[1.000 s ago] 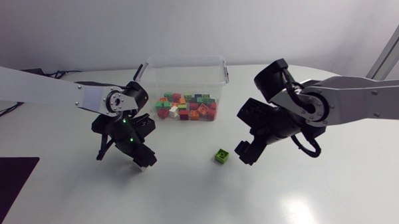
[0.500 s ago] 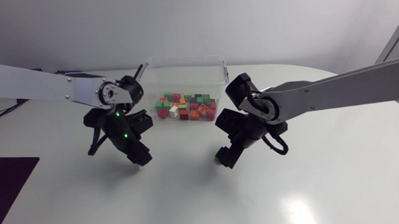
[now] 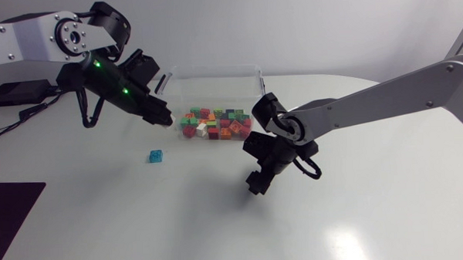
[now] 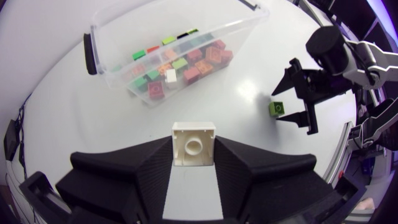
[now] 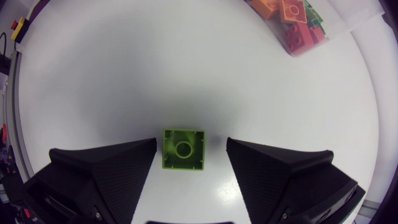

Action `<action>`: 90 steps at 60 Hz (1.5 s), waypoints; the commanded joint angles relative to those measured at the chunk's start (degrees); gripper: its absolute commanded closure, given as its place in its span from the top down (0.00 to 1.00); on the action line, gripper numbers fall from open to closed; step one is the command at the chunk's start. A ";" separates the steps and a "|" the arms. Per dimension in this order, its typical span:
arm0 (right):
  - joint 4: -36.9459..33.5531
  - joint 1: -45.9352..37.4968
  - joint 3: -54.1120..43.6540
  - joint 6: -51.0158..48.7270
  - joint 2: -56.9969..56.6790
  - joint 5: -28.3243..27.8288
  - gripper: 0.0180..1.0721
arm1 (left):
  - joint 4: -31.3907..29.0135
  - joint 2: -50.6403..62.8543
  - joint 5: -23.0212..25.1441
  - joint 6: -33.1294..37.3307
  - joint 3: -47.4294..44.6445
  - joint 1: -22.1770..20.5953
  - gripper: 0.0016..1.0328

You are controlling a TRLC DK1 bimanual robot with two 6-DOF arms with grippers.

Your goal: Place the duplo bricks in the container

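Note:
A clear plastic container (image 3: 214,72) at the back of the table holds several coloured duplo bricks (image 3: 216,124). My left gripper (image 3: 160,117) hangs above the table just left of the container (image 4: 99,37), shut on a white brick (image 4: 193,144). A blue brick (image 3: 155,156) lies on the table in front of it. My right gripper (image 3: 256,181) is down at the table in front of the container and hides its brick in the head view. In the right wrist view a green brick (image 5: 183,149) sits between the open fingers of the right gripper (image 5: 191,148), with a gap on each side. The left wrist view also shows that green brick (image 4: 277,108).
A dark mat (image 3: 10,207) lies at the front left corner. A black box (image 3: 10,93) with cables sits at the back left. The white table (image 3: 358,210) is bare to the front and right.
My left arm lifted and swung back towards the container with the white brick, uncovering the blue brick. My right gripper moved left and came down around the green brick, its fingers narrowing.

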 commanded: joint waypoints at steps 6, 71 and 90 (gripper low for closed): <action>-1.44 0.33 1.63 -1.47 2.98 -0.07 0.33 | 3.31 -0.21 1.09 -4.68 4.97 0.31 0.28; -9.88 -3.98 26.85 7.32 -8.97 -3.41 0.26 | 25.54 11.83 1.17 -11.89 15.34 7.60 0.95; -4.07 -4.07 33.44 10.83 -2.99 -3.41 0.26 | 23.08 0.58 4.60 6.13 0.23 13.75 0.95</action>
